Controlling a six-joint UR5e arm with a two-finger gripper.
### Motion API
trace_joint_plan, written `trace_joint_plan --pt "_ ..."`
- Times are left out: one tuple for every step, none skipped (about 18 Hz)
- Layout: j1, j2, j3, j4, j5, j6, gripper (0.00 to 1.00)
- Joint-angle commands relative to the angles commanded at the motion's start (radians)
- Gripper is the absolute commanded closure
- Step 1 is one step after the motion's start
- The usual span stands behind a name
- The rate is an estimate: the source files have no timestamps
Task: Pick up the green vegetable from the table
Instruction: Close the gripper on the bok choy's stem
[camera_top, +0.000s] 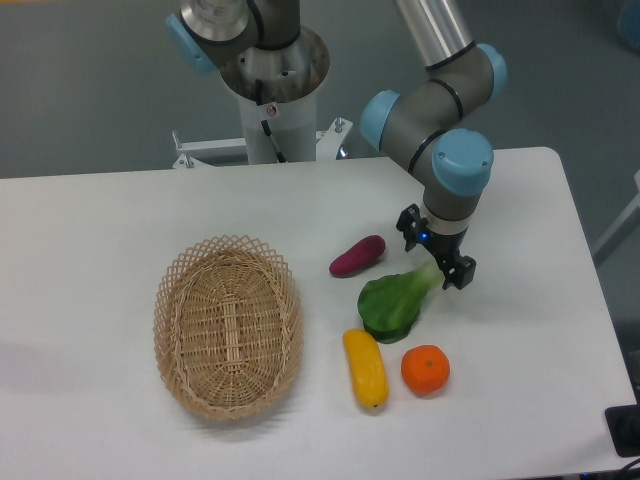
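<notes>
Nearest the camera, an orange (425, 369) and a yellow banana-shaped toy (365, 367) lie side by side on the white tabletop (90, 230), close but apart. To the left sits an oval wicker basket (228, 325), with nothing visible inside it. Just behind the two front items lies the green vegetable (398, 299), a bok-choy-like toy resting flat, its dark leaf toward the camera and its pale stalk pointing up and to the right. A purple oblong toy (357, 255) lies just beyond the leaf, apart from it. Over the stalk end hovers the gripper (436, 250), its two fingers spread, one on each side of the stalk and holding nothing; whether either finger touches the stalk cannot be told. Behind rise the arm's grey and blue joints (440, 125) and the mounting pedestal (272, 80).

The step in hand appears to be the final descent before grasping. To do it well, the fingers should stay centred across the narrow stalk, come down until they bracket it near the tabletop, then close firmly. A grasp too near the stalk tip risks the leaf-heavy end tilting or slipping out on the lift.
</notes>
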Motion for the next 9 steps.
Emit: trace_joint_plan --pt "0.000 -0.003 -0.002 0.005 0.000 0.000 0.00" --pt "-0.005 -0.003 0.000 0.008 0.000 0.000 0.00" --pt "-0.005 -0.005 0.000 0.009 0.000 0.000 0.08" --pt "-0.005 -0.005 0.000 0.009 0.000 0.002 0.17" --pt "-0.005 -0.003 0.000 0.009 0.000 0.002 0.29" --pt "-0.005 -0.002 0.002 0.009 0.000 0.002 0.37" --pt "-0.005 0.000 0.002 0.009 0.000 0.000 0.47" --pt "-0.005 0.003 0.003 0.009 0.000 0.000 0.52" --pt "-0.005 0.003 0.003 0.008 0.000 0.000 0.53"
